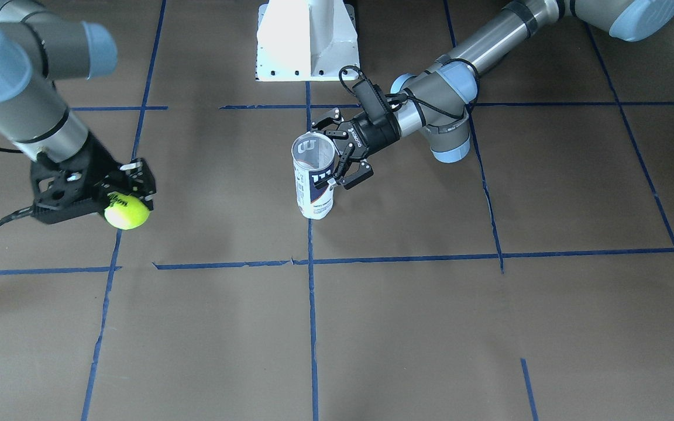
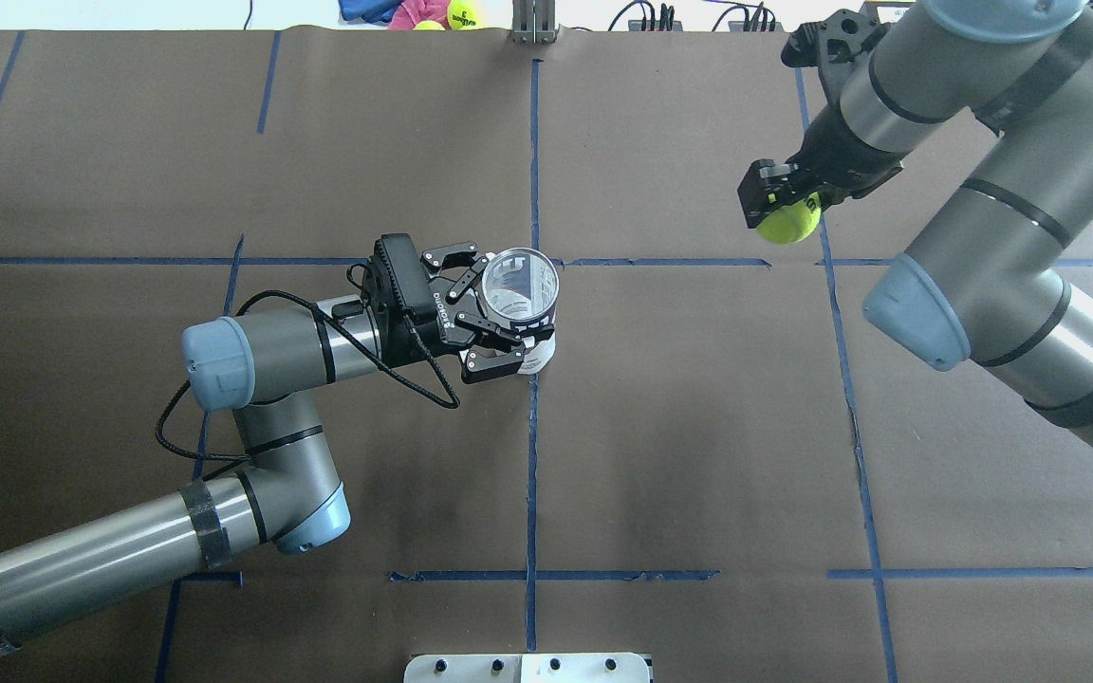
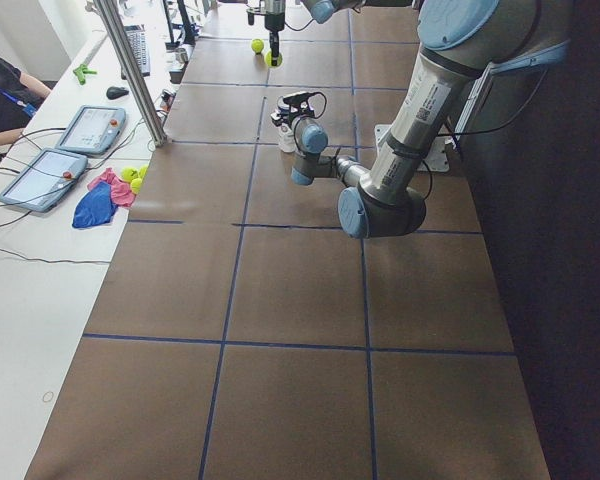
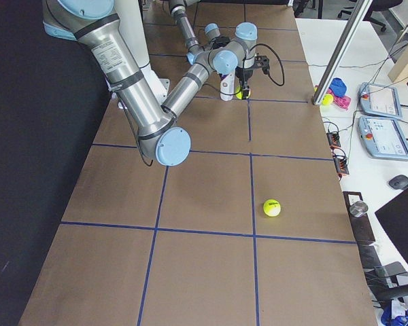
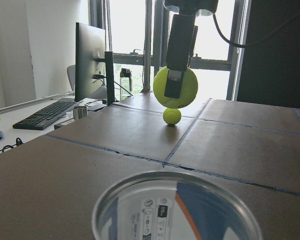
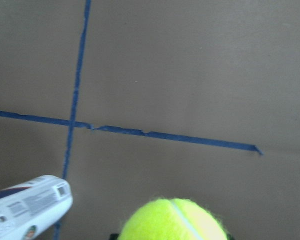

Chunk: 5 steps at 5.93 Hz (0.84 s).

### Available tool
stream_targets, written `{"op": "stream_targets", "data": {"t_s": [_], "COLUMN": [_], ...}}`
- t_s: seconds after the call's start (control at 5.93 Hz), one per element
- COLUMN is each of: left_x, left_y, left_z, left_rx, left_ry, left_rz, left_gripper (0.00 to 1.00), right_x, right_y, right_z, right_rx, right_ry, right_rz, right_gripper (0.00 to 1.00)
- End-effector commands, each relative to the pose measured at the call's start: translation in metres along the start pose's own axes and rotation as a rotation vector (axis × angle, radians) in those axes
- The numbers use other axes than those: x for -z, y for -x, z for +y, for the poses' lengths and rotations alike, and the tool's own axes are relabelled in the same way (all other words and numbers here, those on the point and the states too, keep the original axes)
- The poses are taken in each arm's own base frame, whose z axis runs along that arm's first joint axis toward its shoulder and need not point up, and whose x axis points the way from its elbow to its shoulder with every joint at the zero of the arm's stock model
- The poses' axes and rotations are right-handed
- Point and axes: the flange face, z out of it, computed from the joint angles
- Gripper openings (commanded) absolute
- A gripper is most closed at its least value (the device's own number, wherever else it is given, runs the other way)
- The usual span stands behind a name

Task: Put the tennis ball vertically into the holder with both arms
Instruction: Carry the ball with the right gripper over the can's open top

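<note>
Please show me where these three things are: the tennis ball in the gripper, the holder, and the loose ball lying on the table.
tennis ball [image 1: 128, 214]: exterior front-facing view, on its bare lower half.
holder [image 1: 313, 196]: exterior front-facing view, on its labelled side wall.
loose ball [image 4: 272, 208]: exterior right view, on its middle.

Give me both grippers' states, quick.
Left gripper: closed on the clear plastic tennis-ball can.
Right gripper: closed on the fuzzy yellow-green tennis ball.
</note>
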Motion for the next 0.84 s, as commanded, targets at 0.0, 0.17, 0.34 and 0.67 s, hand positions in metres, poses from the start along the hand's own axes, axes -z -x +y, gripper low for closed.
{"op": "stream_targets", "data": {"t_s": [0.0,0.17,0.34,0.67], "left_x": [-0.001,-0.001,-0.001,-0.001], "left_y": [-0.001,-0.001,-0.001,-0.001], "left_z": [0.001,0.001,0.001,0.001], "left_rx": [0.002,0.001,0.002,0.002], "left_ry": [0.004,0.004,0.004,0.004], "left_rz": [0.000,0.000,0.000,0.000], "left_gripper": [0.90,0.90,0.90,0.90], "right_x": [0.029,0.019,0.012,-0.001], "right_y": [0.119,0.151,0.173,0.200], "right_z": [0.028,0.046,0.043,0.033], "right_rx": [-0.104,-0.113,-0.116,-0.119], "right_ry": [0.006,-0.015,-0.012,0.008], "right_rz": [0.014,0.048,0.057,0.082], "right_gripper": [0.08,0.08,0.08,0.10]}}
